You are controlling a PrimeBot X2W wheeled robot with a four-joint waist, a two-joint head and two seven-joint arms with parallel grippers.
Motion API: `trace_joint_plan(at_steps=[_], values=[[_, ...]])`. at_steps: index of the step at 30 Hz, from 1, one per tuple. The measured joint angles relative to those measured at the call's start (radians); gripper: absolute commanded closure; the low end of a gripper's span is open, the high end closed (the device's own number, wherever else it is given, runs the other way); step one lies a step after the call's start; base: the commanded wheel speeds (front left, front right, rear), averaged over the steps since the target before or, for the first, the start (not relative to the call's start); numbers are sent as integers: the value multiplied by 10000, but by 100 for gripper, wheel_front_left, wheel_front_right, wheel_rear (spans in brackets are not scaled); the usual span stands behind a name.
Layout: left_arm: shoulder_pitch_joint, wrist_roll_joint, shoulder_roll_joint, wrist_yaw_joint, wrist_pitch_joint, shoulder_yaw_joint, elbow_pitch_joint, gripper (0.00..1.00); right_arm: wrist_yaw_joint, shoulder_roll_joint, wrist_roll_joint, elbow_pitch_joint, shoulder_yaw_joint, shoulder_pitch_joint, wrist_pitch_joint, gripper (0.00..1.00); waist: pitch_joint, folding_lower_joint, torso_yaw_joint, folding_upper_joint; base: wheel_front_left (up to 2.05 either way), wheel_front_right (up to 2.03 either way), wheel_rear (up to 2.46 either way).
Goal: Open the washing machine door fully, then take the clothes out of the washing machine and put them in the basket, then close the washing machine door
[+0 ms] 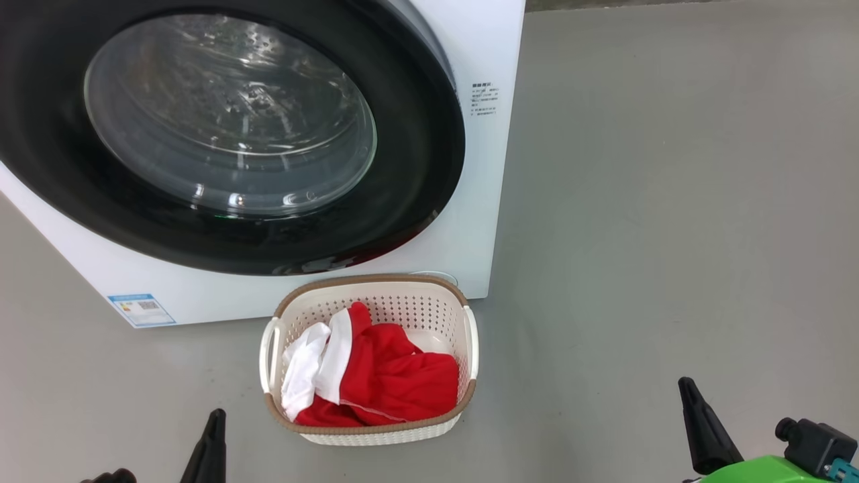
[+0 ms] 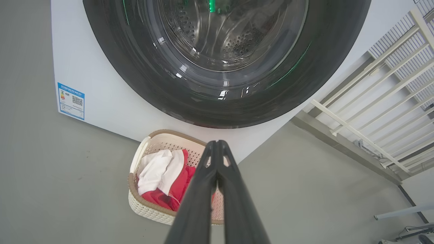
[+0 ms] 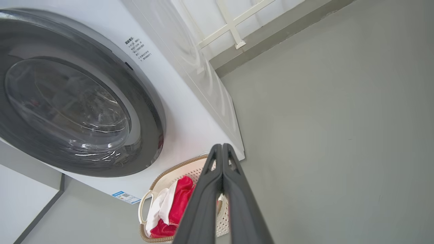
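left gripper [image 1: 216, 414]: the two dark fingers are pressed together with no gap between them and nothing is held; in its own wrist view [image 2: 217, 142] the tips meet in one point; it hangs above the floor, apart from everything
right gripper [image 1: 685, 384]: also drawn fully together and holding nothing; in its own wrist view [image 3: 222, 145] the fingers touch at the tips; it is well apart from the left gripper
basket [image 1: 402, 310]: stands on the floor ahead of both grippers and between them, nearer to the left gripper than to the right one; no finger touches it
clothes [image 1: 396, 376]: red fabric lying inside the basket, with a white cloth [image 1: 302, 369] on the side toward the left gripper; the heap reaches about to the rim
washing machine door [image 1: 228, 114]: beyond the basket, past the fingertips of both grippers; it lies flat against the front of the machine; through the glass the steel drum shows
washing machine [image 1: 470, 221]: just behind the basket, its front facing the grippers; a blue label sticker [image 1: 141, 308] is low on the front, on the left gripper's side
floor [image 1: 671, 201]: plain grey, under both grippers
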Motion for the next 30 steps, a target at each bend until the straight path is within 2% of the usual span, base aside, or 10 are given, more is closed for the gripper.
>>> trace_joint_plan(at_steps=[30], values=[[-266, -3009, -77, 0, 849, 180, 59, 100, 0, -113, 3147, -46, -180, -329, 800, 100, -201, -1, -14, 0, 0, 0, 0]])
